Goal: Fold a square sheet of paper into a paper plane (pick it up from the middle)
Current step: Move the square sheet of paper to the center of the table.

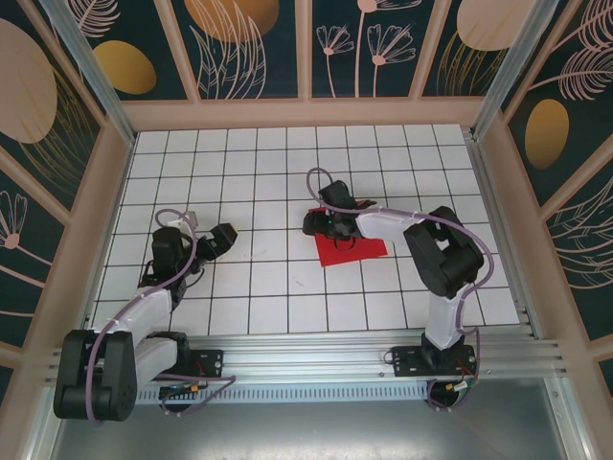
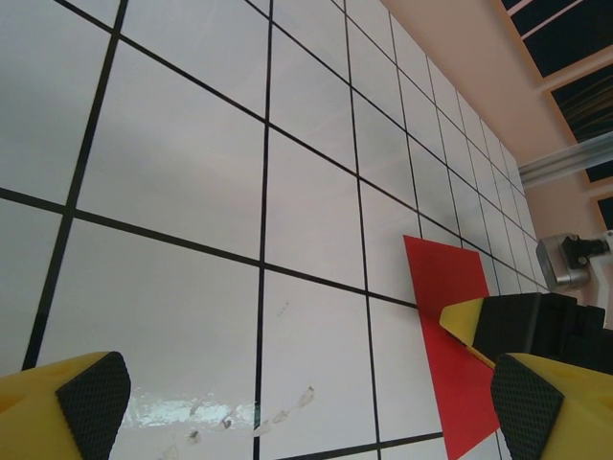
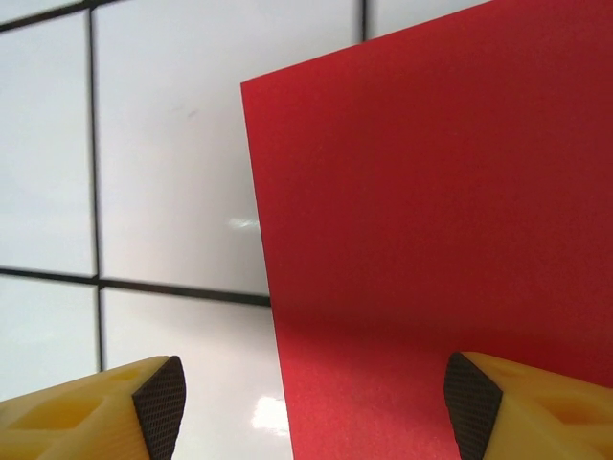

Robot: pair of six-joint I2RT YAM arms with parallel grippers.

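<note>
The square sheet of paper [image 1: 351, 250] is bright red and lies flat on the white tiled table, right of centre. My right gripper [image 1: 325, 223] hovers low over its far left part, open. In the right wrist view the paper [image 3: 431, 211] has its left edge between the spread fingertips of that gripper [image 3: 316, 407]; one pad is above the red, the other above bare tile. My left gripper [image 1: 207, 240] stands open about two tiles left of the sheet. From the left wrist, the paper [image 2: 446, 287] lies ahead to the right of the open left gripper [image 2: 306, 407], with the right gripper's yellow finger [image 2: 465, 321] on it.
The table [image 1: 268, 182] is a white grid of black-lined tiles, walled by peach panels [image 1: 306, 113] at the back and sides. An aluminium rail [image 1: 316, 350] runs along the near edge. Scuff marks [image 2: 278, 417] show on a tile just ahead of the left gripper.
</note>
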